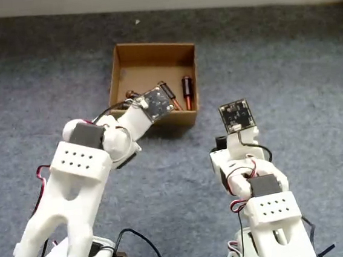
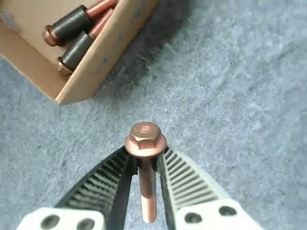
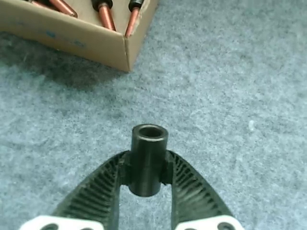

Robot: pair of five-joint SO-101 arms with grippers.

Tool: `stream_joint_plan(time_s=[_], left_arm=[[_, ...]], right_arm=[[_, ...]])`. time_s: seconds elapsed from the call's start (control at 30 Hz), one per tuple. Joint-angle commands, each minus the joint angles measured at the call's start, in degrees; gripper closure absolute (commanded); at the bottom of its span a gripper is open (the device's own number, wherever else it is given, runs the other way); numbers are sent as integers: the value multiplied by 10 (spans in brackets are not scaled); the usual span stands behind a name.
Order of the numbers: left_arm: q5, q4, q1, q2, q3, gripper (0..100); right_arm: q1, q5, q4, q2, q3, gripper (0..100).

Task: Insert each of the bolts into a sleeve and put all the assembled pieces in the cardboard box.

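A copper-coloured hex flange bolt (image 2: 145,140) is held in the left gripper (image 2: 146,155), which is closed on the shank just below the head, the threaded end pointing back toward the wrist. A black cylindrical sleeve (image 3: 148,153) is clamped in the right gripper (image 3: 147,160), its open bore turned away from the wrist; the jaws are parted only as far as the sleeve's width. Grey carpet (image 1: 285,50) is seen beneath both. In the high view the left arm (image 1: 78,168) is seen reaching to the near wall of the cardboard box (image 1: 151,46), while the right arm (image 1: 249,175) is placed to the right of the box, near its front corner and apart from it. Assembled pieces (image 1: 187,90), copper bolts fitted with black sleeves, are seen lying inside the box; two of them are shown side by side against one wall in the left wrist view.
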Motion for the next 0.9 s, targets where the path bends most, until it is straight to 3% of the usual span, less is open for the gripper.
stream_joint_plan(time_s=[0.0, 0.47, 0.6, 0.87], left_arm=[[85, -37, 5, -99, 29, 995], [245, -200, 5, -314, 233, 995], [255, -225, 5, -364, 276, 994], [256, -233, 8, -444, 321, 994]], right_arm=[[7, 7, -14, -15, -4, 990], [4, -20, -11, -15, -9, 992], [5, -82, -10, -15, -10, 992], [-8, -86, 15, -72, -6, 992]])
